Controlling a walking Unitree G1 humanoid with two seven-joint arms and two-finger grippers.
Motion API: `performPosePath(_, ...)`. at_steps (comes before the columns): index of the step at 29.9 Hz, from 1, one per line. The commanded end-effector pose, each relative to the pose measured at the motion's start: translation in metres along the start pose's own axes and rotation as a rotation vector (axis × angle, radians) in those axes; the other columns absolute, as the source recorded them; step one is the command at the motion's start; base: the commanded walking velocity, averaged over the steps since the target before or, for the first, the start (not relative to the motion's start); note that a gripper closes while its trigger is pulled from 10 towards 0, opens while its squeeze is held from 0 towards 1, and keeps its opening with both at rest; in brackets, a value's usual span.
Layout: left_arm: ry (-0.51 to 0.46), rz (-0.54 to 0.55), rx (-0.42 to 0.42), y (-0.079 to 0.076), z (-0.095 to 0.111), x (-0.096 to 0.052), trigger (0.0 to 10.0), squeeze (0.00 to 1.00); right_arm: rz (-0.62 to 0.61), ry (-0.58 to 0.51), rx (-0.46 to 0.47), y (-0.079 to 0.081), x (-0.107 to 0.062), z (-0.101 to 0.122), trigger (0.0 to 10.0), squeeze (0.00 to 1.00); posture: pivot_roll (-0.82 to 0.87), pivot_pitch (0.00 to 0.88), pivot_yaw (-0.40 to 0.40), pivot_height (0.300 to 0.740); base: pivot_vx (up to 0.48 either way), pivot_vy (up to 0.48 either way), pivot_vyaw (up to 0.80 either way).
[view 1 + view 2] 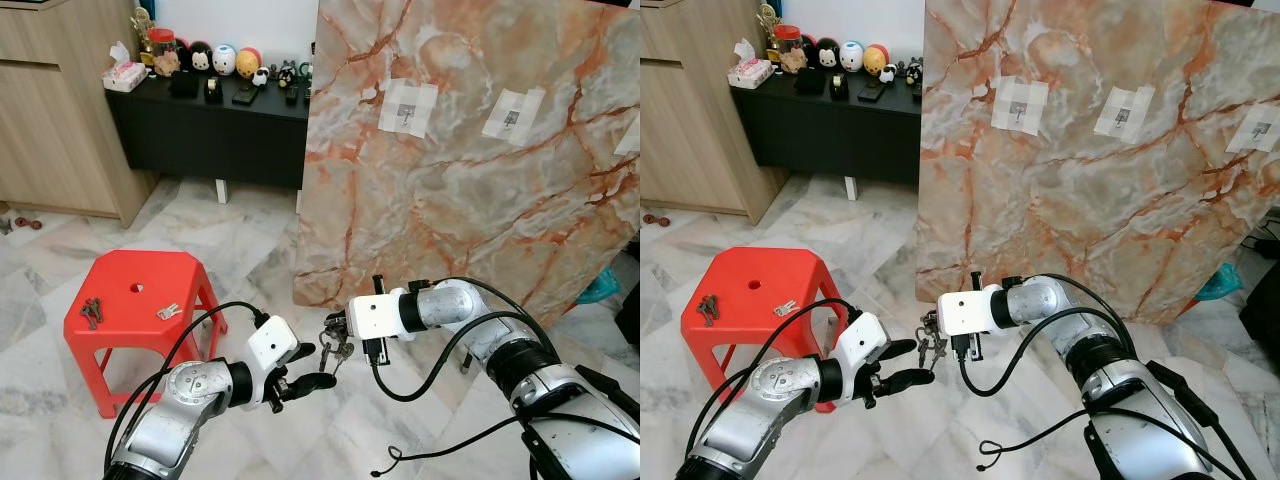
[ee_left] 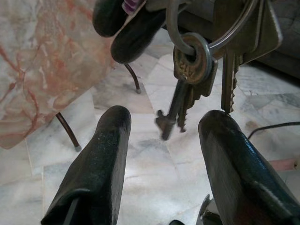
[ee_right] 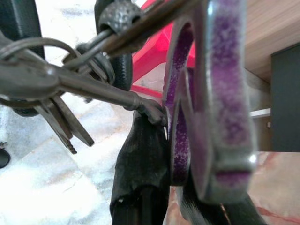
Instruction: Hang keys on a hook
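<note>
Right fingers (image 1: 334,322) pinching metal keys (image 1: 335,346), purple carabiner (image 3: 211,98)

Three paper tags (image 1: 1019,105) on the marble slab (image 1: 1090,200), one red stool (image 1: 135,300), perhaps two key bunches (image 1: 91,313) atop

a lived-in home is shown: a marble-tiled floor (image 1: 250,250), a wooden cabinet (image 1: 50,110), and a low black sideboard (image 1: 210,130) on which round toy figurines (image 1: 225,60) and a tissue pack (image 1: 124,75) are set out. a red plastic stool (image 1: 140,300) is seen nearby.
</note>
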State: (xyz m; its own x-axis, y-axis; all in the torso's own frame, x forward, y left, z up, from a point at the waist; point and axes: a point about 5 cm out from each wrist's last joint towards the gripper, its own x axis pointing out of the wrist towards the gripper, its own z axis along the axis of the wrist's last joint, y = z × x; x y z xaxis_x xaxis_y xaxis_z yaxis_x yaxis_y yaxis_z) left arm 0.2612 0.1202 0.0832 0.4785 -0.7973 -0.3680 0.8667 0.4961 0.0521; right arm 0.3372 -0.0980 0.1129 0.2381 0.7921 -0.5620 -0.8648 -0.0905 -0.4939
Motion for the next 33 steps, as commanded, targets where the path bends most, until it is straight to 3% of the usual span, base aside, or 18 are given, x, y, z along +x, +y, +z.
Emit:
performPosePath(1,-0.033,-0.006,0.025,0.0,0.0081,0.0035,10.0,0.0,-0.002,0.002,-0.01,-0.0041,-0.0023,0.0011,10.0,0.0,0.1,0.0,-0.186,0.74,0.0,0.0,0.0)
performPosePath(5,-0.043,-0.014,0.024,-0.0014,0.0101,0.0053,10.0,0.0,0.002,0.004,-0.009,-0.0031,-0.0018,0.0006,10.0,0.0,0.1,0.0,-0.187,0.74,0.0,0.0,0.0)
performPosePath(6,-0.044,-0.014,0.023,-0.0017,0.0101,0.0056,9.5,0.0,0.002,0.003,-0.008,-0.0029,-0.0017,0.0006,10.0,0.0,0.1,0.0,-0.185,0.74,0.0,0.0,0.0)
performPosePath(7,-0.043,-0.014,0.023,-0.0019,0.01,0.006,3.2,0.0,0.003,0.003,-0.007,-0.0028,-0.0015,0.0007,10.0,0.0,0.1,0.0,-0.185,0.74,0.0,0.0,0.0)
performPosePath(8,-0.042,-0.012,0.022,-0.0016,0.0096,0.0064,2.2,0.0,0.003,0.002,-0.006,-0.0026,-0.0013,0.0007,10.0,0.0,0.1,0.0,-0.185,0.74,0.0,0.0,0.0)
performPosePath(9,-0.042,-0.012,0.022,-0.0016,0.0096,0.0065,0.0,0.0,0.004,0.002,-0.006,-0.0026,-0.0012,0.0007,10.0,0.0,0.1,0.0,-0.185,0.74,0.0,0.0,0.0)
performPosePath(33,-0.04,-0.01,0.023,-0.0009,0.0092,0.0064,0.0,0.0,0.006,0.012,-0.003,-0.0004,-0.0006,-0.0013,10.0,0.0,0.1,0.0,-0.184,0.74,0.0,0.0,0.0)
